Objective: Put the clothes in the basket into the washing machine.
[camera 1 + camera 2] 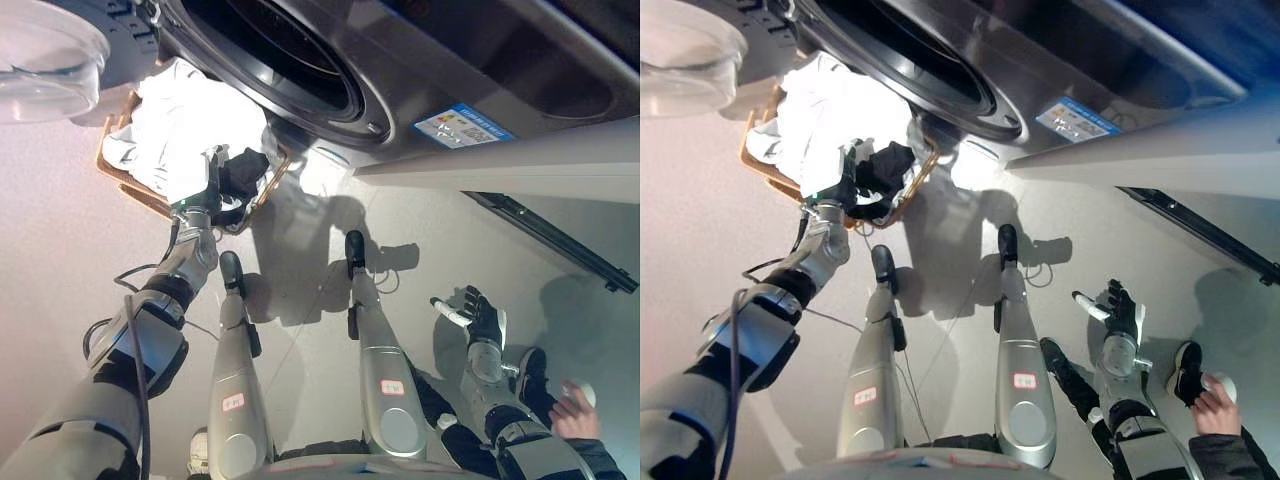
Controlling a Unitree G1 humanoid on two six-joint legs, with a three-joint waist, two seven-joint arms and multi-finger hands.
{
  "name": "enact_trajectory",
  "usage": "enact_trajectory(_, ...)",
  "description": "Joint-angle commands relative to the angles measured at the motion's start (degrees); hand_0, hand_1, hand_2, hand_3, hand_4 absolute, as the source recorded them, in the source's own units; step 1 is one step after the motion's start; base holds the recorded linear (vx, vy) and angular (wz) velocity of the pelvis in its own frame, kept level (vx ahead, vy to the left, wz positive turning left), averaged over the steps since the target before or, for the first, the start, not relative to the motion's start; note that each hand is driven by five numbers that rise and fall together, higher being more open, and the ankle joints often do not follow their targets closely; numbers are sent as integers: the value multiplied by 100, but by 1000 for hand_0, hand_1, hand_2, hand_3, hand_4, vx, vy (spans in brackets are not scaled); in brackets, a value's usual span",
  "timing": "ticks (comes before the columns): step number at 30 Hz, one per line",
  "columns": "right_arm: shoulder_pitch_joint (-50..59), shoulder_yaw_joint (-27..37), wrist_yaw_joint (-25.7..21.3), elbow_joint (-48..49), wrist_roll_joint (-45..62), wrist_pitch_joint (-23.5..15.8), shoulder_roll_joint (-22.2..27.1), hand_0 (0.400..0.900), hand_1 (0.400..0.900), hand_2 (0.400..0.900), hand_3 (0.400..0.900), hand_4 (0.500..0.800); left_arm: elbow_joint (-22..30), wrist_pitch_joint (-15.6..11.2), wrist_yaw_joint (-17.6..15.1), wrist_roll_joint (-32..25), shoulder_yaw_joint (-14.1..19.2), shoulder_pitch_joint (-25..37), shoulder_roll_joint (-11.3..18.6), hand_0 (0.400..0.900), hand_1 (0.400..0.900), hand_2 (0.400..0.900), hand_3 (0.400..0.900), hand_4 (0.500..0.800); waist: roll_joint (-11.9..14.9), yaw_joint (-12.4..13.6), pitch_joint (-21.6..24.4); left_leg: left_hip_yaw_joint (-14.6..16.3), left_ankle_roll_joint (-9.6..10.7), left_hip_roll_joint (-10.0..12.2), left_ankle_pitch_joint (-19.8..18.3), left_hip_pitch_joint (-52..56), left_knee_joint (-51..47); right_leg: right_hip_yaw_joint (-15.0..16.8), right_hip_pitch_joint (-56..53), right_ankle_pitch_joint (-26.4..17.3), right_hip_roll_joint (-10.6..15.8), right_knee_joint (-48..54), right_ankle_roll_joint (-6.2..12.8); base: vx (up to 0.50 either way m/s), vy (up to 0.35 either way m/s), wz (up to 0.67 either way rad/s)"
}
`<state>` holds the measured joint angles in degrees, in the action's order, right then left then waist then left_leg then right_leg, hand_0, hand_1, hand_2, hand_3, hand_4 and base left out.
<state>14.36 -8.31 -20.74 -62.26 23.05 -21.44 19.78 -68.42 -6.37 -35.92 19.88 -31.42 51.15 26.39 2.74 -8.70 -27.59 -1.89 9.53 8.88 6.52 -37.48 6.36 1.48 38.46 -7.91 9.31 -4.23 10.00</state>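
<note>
The left robot hand point(222, 190) reached into the basket point(128, 182), its fingers curled round a dark cloth point(246, 172) at the basket's near right corner. The right robot hand point(478, 318) hung well apart over the floor point(50, 250), fingers spread and relaxed, grasping nothing.

There was one basket, brown-rimmed, standing on the floor just below the washer point(400, 70). In it lay one heap of white clothes point(175, 125), filling most of it; how many pieces made up the heap could not be told. The dark cloth lay beside the white heap, partly hidden by the hand.

One washer stood behind the basket, its round drum opening point(285, 50) dark; the top of the opening was cut off by the view's edge. Its clear door point(45, 60) swung out at the upper left, only partly in view.

At the lower right a person's hand point(572, 408) held a small white thing, hard to make out.
</note>
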Motion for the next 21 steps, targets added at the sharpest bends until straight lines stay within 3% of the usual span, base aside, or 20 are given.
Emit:
enact_trajectory(1, -483, 47, -348, 283, 267, -231, 454, 900, 900, 900, 900, 800, -153, -45, -330, -128, 77, 268, 401, 900, 900, 900, 900, 800, 132, -56, 77, -246, -277, 21, -55, -706, 562, 105, 305, -7, 201, -400, 98, -53, -7, 6)
enact_trajectory(12, -619, 31, -645, 1831, 96, -672, 816, 900, 900, 900, 900, 800, -134, -4, -596, -88, -168, 985, 863, 900, 900, 900, 900, 800, 209, -202, -130, -365, -186, 79, 78, -1931, 704, 142, 1566, -120, 131, -534, 121, -70, -14, 0)
enact_trajectory(17, -713, 109, -735, 2103, 62, -781, 878, 900, 900, 900, 900, 800, -61, -19, -669, -83, -298, 1312, 1007, 900, 900, 900, 900, 800, 182, -249, -112, -428, -182, 50, 69, -2380, 816, 149, 1994, -149, 144, -568, 144, -45, -6, 0)
enact_trajectory(18, -729, 123, -741, 2142, 70, -812, 884, 900, 900, 900, 900, 800, -52, -26, -691, -82, -331, 1365, 1068, 873, 873, 873, 873, 784, 178, -262, -105, -433, -188, 40, 60, -2491, 868, 148, 2099, -161, 143, -588, 149, -37, 11, -4)
enact_trajectory(19, -744, 118, -745, 2169, 58, -831, 879, 900, 900, 900, 900, 800, -77, -14, -715, -78, -338, 1420, 1085, 780, 780, 780, 780, 728, 180, -281, -103, -439, -195, 32, 53, -2585, 901, 161, 2192, -165, 130, -606, 148, -32, 12, -4)
enact_trajectory(20, -763, 123, -763, 2220, 45, -846, 885, 900, 900, 900, 900, 800, -80, 1, -729, -75, -362, 1471, 1109, 555, 555, 555, 555, 593, 178, -291, -98, -434, -198, 33, 46, -2667, 938, 169, 2276, -167, 129, -623, 147, -30, 9, -4)
enact_trajectory(21, -772, 125, -758, 2245, 45, -862, 876, 900, 900, 900, 900, 800, -112, 27, -748, -52, -366, 1509, 1133, 400, 400, 400, 400, 500, 185, -306, -79, -429, -204, 22, 34, -2745, 976, 177, 2348, -178, 122, -630, 150, -29, 12, -3)
